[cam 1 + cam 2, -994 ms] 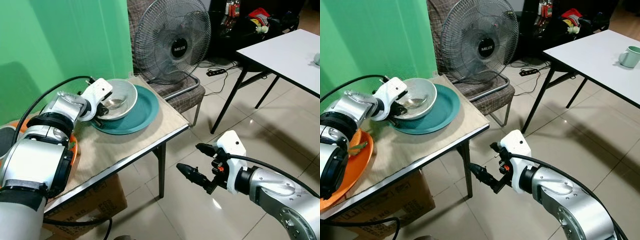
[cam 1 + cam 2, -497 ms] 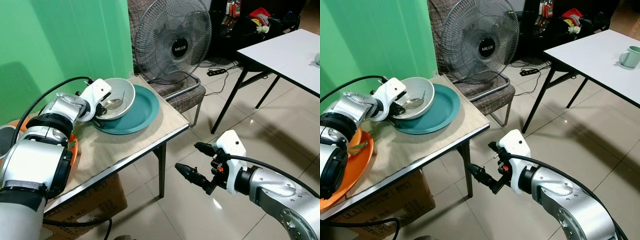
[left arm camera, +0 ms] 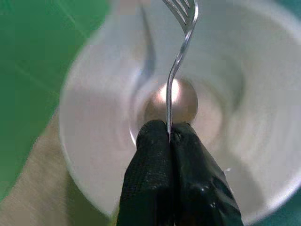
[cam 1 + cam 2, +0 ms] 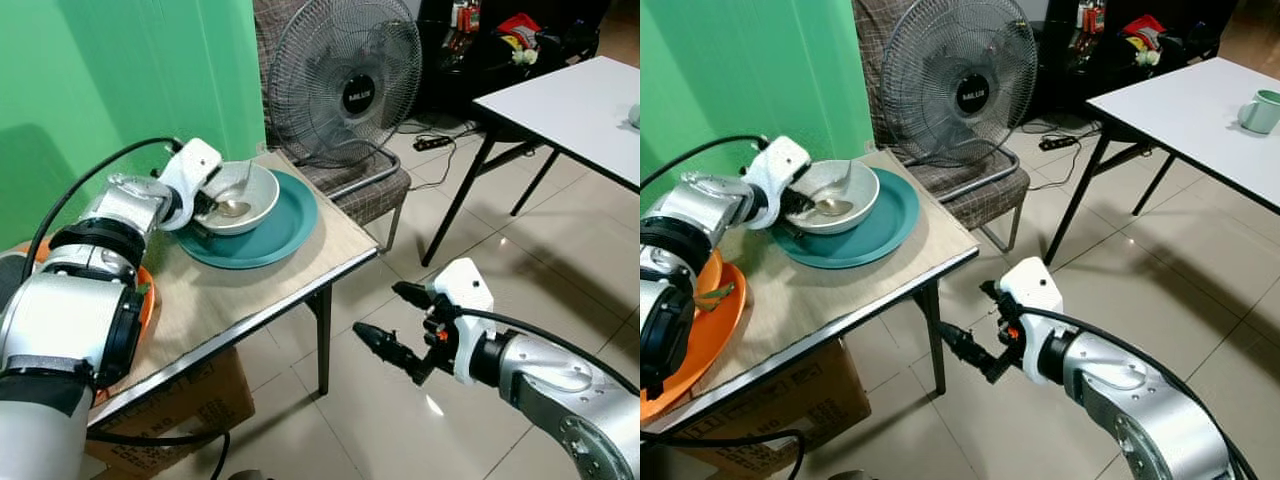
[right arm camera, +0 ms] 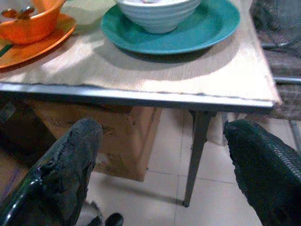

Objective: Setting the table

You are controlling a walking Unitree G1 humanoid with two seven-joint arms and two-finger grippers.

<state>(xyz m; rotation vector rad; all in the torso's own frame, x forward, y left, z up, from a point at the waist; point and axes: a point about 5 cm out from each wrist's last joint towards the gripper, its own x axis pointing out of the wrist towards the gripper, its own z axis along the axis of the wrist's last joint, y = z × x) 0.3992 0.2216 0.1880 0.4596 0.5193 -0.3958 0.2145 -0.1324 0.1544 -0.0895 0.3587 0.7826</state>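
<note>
Bright, even daylight — glare on the floor tiles (image 4: 432, 405), left wrist view blurred.

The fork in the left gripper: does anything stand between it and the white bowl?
Nothing visible does. The left gripper is shut on the fork, which hangs directly over the white bowl, just above the spoon.

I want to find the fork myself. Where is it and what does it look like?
Look at the wooden table by the green wall. A white bowl sits on its teal plate. The fork stands in that bowl, thin and silver, pinched by the left pincer.
</note>
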